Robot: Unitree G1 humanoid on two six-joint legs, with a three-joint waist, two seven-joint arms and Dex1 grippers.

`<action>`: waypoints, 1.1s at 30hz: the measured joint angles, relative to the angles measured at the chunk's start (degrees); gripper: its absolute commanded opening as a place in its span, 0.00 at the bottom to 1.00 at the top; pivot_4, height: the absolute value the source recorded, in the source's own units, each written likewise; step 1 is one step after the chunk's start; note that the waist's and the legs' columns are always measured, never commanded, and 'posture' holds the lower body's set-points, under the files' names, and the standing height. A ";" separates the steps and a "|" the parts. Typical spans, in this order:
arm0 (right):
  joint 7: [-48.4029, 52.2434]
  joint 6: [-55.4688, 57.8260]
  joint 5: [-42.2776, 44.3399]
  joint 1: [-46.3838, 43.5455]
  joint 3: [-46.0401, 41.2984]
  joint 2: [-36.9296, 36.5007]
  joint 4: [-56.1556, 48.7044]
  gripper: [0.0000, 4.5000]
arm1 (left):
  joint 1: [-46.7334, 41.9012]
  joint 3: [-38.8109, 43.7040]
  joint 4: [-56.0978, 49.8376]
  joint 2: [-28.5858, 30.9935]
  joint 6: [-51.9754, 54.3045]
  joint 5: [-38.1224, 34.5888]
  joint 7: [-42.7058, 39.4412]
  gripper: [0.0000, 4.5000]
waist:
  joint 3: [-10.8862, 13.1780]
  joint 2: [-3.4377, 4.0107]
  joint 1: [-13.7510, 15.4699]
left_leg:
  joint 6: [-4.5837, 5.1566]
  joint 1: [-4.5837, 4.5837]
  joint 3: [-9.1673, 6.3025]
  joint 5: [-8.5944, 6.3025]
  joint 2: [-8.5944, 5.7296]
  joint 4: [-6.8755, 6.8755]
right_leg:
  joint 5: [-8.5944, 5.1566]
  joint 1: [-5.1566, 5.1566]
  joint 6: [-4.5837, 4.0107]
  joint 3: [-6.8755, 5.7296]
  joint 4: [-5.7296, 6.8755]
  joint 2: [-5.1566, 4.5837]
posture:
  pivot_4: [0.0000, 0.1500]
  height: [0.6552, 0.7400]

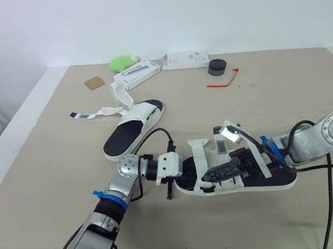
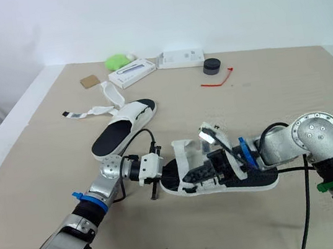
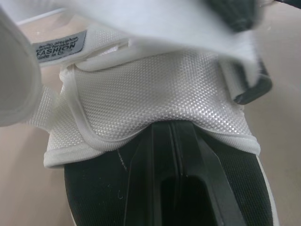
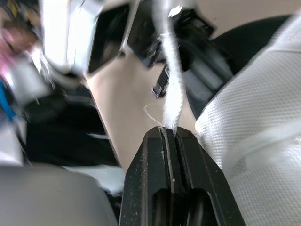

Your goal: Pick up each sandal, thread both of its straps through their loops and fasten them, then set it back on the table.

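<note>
1. near sandal lies at the front middle of the bench, between the two claws, with its sole apparently resting on the surface.
2. right claw: fingers pressed together, pinching a thin white strap edge-on at their tips.
3. left claw: fingers closed flush at the sandal's end, tips tucked under the white mesh band. whether anything is caught between them cannot be told.
4. far sandal sits well apart toward the back left. its loose straps are splayed over the bench, unfastened.
5. judgement: early stage. threading on the near sandal is in hand and no strap is seen fastened. the far sandal is wholly outstanding.
</note>
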 measured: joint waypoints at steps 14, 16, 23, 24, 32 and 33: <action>18.01 -4.34 -32.26 0.91 3.43 0.11 -11.68 0.03 | -0.05 -0.09 1.39 -0.05 0.01 0.05 0.51 0.00 | -0.58 -0.49 -0.05 | -0.07 0.13 -0.07 -0.04 0.07 -0.05 | -0.04 0.00 -0.02 -0.03 -0.02 -0.15 | 1.00 1.00; 19.84 -4.21 -33.04 1.08 3.07 0.19 -11.24 0.03 | -0.09 -0.11 1.46 -0.15 0.01 0.05 0.62 0.00 | -0.57 -0.49 -0.05 | -0.09 0.13 -0.07 -0.06 0.05 -0.05 | -0.03 -0.01 -0.02 -0.04 -0.02 -0.25 | 1.00 1.00; 28.43 -3.03 -33.64 2.14 1.55 -1.39 -11.71 0.35 | -0.15 -0.20 1.38 -0.95 -0.04 0.02 -0.23 0.00 | -0.55 -0.48 0.01 | -0.09 0.06 0.01 -0.08 -0.44 -0.13 | -0.06 0.02 0.04 -0.11 -0.09 -0.75 | 1.00 1.00; 29.05 -2.80 -33.68 1.94 1.42 -1.32 -11.71 0.46 | -0.15 -0.21 1.39 -0.97 -0.04 0.02 -0.24 0.00 | -0.55 -0.51 0.01 | -0.09 0.06 0.01 -0.08 -0.48 -0.13 | -0.03 0.03 0.12 -0.11 -0.10 -0.77 | 1.00 1.00; 33.38 1.39 -30.91 0.88 -4.24 -0.03 -5.23 0.91 | -0.20 -0.20 1.55 -0.98 -0.02 0.05 0.90 0.00 | -0.33 -0.72 0.01 | 0.02 0.07 0.00 -0.01 -0.50 -0.11 | -0.01 0.03 0.25 -0.20 -0.10 -0.84 | 1.00 1.00; 34.57 1.39 -30.34 1.10 -6.64 -0.93 -4.15 0.91 | -0.24 -0.20 1.53 -1.02 -0.03 0.04 0.83 0.00 | -0.26 -0.67 0.01 | 0.02 0.06 0.01 -0.01 -0.52 -0.11 | -0.01 0.02 0.25 -0.20 -0.10 -0.87 | 1.00 1.00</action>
